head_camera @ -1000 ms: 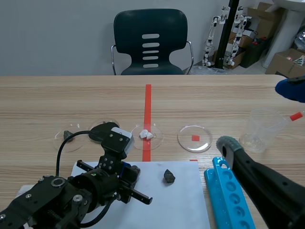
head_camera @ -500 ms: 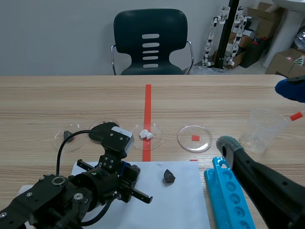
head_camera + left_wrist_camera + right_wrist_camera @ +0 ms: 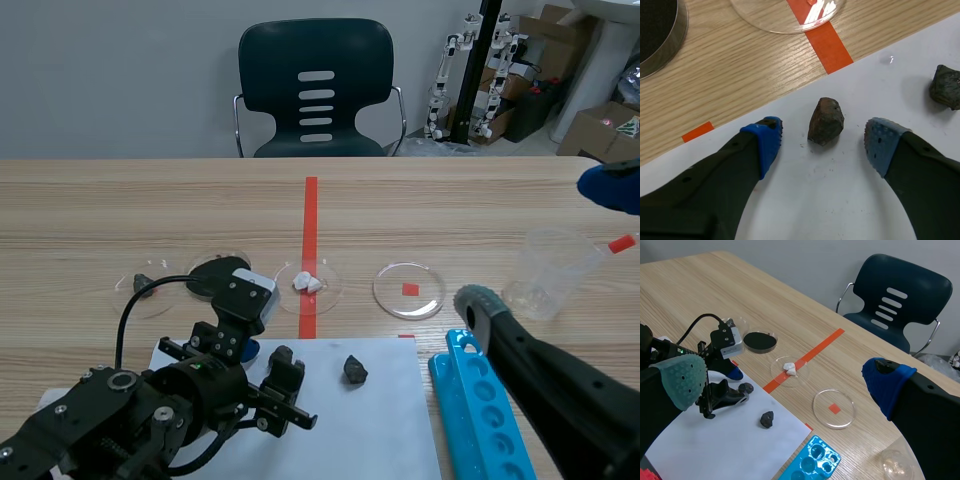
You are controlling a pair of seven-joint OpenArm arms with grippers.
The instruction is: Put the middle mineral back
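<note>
A brown mineral (image 3: 825, 121) lies on the white paper (image 3: 840, 200), free between the blue pads of my open left gripper (image 3: 822, 137); neither pad touches it. In the scene view that gripper (image 3: 264, 362) is low over the paper's far left part, and the mineral shows as a dark lump (image 3: 745, 388) in the right wrist view. A second, darker mineral (image 3: 354, 369) rests on the paper to its right. An empty petri dish (image 3: 409, 290) with a red square under it stands beyond the paper. My right gripper (image 3: 784, 380) hangs high above the table, open and holding nothing.
Along the row of dishes, one holds a white mineral (image 3: 307, 283) on the red tape, one is black (image 3: 220, 272), and the far left one (image 3: 143, 285) holds a dark stone. A blue rack (image 3: 480, 400) and a clear cup (image 3: 548, 272) stand to the right.
My left gripper's fingers have spread apart over the paper, and the brown mineral now lies loose between them. The right arm has kept still.
</note>
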